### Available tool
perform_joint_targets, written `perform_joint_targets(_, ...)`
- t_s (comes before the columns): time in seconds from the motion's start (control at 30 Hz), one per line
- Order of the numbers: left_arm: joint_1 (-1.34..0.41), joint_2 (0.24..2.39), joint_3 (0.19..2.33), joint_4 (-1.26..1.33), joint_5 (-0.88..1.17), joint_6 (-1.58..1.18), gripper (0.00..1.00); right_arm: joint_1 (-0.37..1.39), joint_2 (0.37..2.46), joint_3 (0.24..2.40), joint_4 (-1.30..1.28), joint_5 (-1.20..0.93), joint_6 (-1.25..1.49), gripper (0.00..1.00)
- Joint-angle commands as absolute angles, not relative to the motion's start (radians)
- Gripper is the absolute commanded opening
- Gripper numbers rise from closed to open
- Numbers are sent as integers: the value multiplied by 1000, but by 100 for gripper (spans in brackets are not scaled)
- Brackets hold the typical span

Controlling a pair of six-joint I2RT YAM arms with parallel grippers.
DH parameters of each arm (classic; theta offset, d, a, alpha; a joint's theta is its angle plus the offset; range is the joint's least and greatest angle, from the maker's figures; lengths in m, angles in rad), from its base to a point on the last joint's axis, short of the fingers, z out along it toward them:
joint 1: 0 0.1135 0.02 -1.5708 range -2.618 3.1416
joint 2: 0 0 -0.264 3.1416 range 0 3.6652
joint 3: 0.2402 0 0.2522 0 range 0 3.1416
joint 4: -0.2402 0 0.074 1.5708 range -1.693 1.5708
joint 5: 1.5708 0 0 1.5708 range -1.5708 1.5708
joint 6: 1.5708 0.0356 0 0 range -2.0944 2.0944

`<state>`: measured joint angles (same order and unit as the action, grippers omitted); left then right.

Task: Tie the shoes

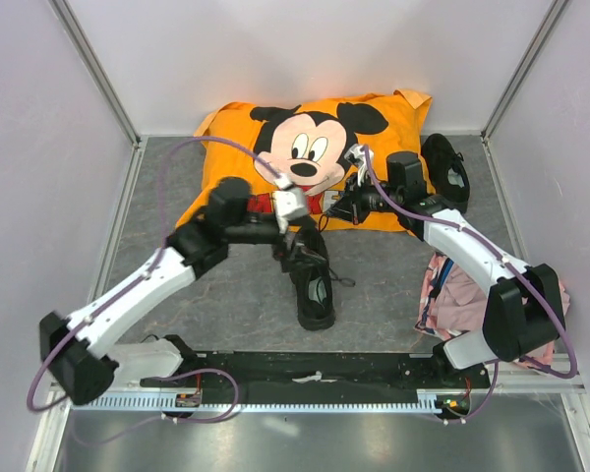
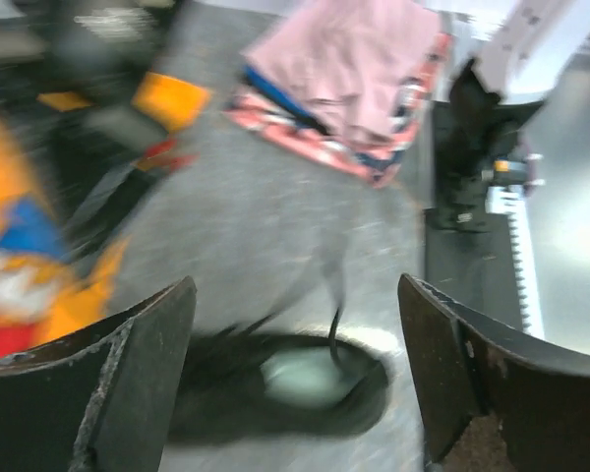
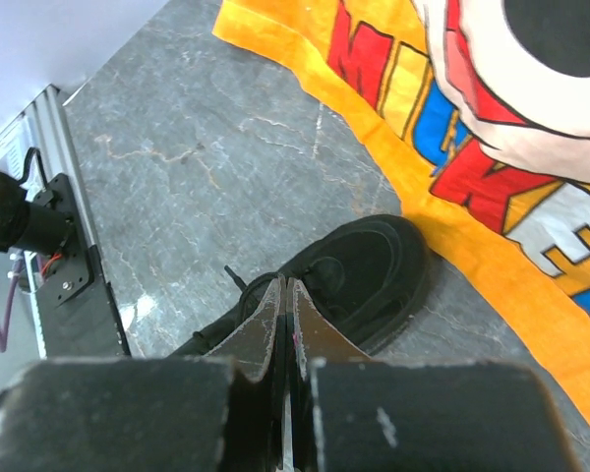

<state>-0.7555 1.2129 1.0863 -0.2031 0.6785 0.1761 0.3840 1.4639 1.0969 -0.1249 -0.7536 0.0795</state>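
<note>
One black shoe (image 1: 316, 285) lies mid-table with its toe toward the orange cushion. Its pale insole shows in the blurred left wrist view (image 2: 305, 379). My left gripper (image 1: 299, 243) is open and hovers high above this shoe; its jaws (image 2: 295, 295) hold nothing. My right gripper (image 1: 340, 209) sits over the toe of the same shoe (image 3: 369, 270), jaws pressed together (image 3: 285, 285). A thin black lace (image 3: 238, 287) loops up to its tips and seems pinched there. The other shoe (image 1: 445, 169) lies at the back right.
An orange Mickey Mouse cushion (image 1: 315, 157) fills the back middle, right behind the near shoe. A pink cloth (image 1: 454, 287) lies at the right under my right arm and shows in the left wrist view (image 2: 354, 79). A loose lace end (image 1: 347, 282) trails right of the shoe.
</note>
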Motion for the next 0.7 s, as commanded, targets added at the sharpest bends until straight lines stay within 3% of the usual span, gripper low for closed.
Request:
perform_joint_targets(0.0, -624, 1086, 1002, -362, 778, 397, 92, 397, 1477, 1117, -67, -818, 69, 0)
perform_joint_targets(0.13, -615, 1022, 947, -364, 772, 615, 91, 400, 1471, 1118, -69, -842, 57, 0)
perform_joint_targets(0.3, -615, 1037, 919, -364, 773, 990, 81, 420, 1471, 1132, -60, -885, 66, 0)
perform_joint_targets(0.53, -615, 1077, 890, -219, 747, 1067, 81, 468, 1460, 1134, -51, -911, 66, 0)
perform_joint_targets(0.67, -623, 1058, 822, -221, 785, 1274, 80, 492, 1471, 1149, -55, -922, 75, 0)
